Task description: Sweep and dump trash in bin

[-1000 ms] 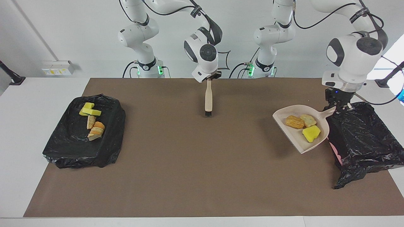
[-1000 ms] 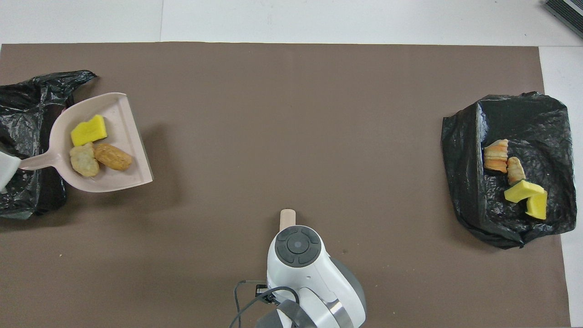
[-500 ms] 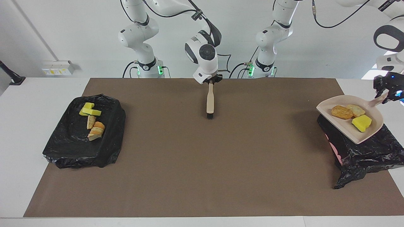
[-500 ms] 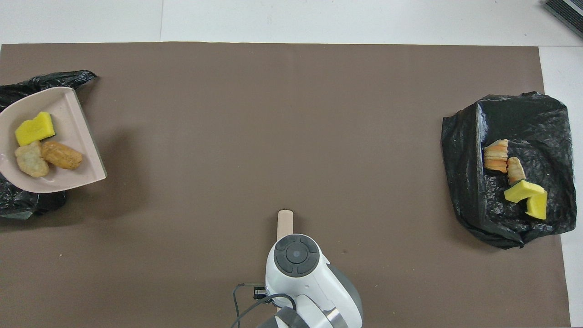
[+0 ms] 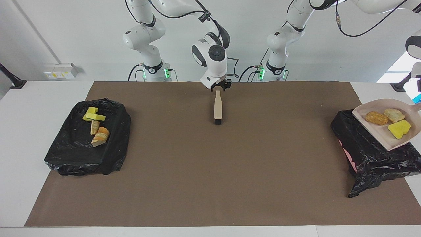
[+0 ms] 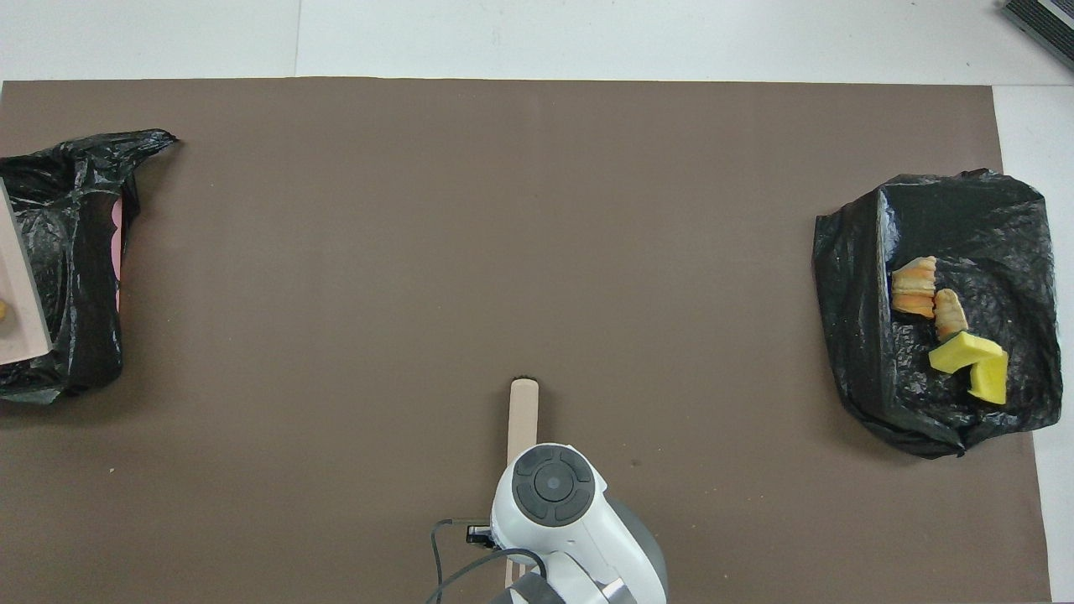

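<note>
The beige dustpan (image 5: 384, 138) hangs tilted over the black-bagged bin (image 5: 371, 158) at the left arm's end of the table. In it lie three pieces of trash: a brown lump (image 5: 377, 118), a pale lump (image 5: 394, 115) and a yellow sponge bit (image 5: 399, 129). Its handle (image 5: 415, 108) runs out of the picture to my left gripper, which is cut off by the edge. The overhead view shows only the dustpan's corner (image 6: 17, 294) over the bin (image 6: 75, 252). My right gripper (image 5: 219, 87) stands open just above the handle end of the brush (image 5: 217, 107), which lies on the mat.
At the right arm's end sits a black-bagged tray (image 5: 75, 148) with several trash pieces (image 5: 97, 126) on it, also in the overhead view (image 6: 948, 327). A brown mat (image 5: 210, 171) covers the table. The right wrist (image 6: 550, 491) covers the brush handle's end (image 6: 522, 415) from above.
The left arm carried the loaded dustpan outward until it hangs over the bin. The right gripper opened and let go of the brush, which now lies on the mat.
</note>
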You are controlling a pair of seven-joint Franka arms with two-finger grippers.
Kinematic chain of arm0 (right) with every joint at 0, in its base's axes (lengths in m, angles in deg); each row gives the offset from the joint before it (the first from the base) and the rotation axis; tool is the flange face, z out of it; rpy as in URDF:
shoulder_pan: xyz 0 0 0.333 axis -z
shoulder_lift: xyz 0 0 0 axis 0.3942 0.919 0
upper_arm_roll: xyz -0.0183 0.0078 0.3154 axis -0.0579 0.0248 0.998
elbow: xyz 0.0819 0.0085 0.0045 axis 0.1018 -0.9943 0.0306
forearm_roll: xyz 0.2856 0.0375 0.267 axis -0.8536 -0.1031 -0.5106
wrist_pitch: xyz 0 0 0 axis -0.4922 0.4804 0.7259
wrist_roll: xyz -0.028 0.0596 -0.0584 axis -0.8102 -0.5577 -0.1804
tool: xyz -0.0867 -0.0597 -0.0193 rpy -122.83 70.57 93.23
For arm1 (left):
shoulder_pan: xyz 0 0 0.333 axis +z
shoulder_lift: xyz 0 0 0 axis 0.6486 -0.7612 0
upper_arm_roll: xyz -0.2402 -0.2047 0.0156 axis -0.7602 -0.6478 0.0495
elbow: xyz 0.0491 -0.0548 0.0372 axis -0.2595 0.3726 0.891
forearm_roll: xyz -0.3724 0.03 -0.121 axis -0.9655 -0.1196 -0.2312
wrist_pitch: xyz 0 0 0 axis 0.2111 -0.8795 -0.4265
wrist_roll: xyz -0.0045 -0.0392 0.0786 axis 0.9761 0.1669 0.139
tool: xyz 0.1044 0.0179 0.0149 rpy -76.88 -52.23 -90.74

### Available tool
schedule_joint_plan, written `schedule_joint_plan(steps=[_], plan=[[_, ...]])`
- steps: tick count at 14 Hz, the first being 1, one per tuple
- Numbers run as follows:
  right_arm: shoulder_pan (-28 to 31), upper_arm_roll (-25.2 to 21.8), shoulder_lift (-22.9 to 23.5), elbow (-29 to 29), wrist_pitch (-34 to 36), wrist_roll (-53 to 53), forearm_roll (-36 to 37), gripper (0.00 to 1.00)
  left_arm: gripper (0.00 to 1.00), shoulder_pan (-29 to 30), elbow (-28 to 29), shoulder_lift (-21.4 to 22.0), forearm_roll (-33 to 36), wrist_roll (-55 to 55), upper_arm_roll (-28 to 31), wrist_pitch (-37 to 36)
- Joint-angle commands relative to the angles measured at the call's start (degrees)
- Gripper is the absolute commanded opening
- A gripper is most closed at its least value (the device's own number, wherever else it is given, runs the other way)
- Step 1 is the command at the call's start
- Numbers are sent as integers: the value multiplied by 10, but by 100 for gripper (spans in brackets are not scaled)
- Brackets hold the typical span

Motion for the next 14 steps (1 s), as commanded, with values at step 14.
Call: schedule_joint_plan(steps=[14], plan=[[247, -1, -13, 193, 106, -75, 164, 100, 0, -87, -26, -7, 329, -31, -2, -88]])
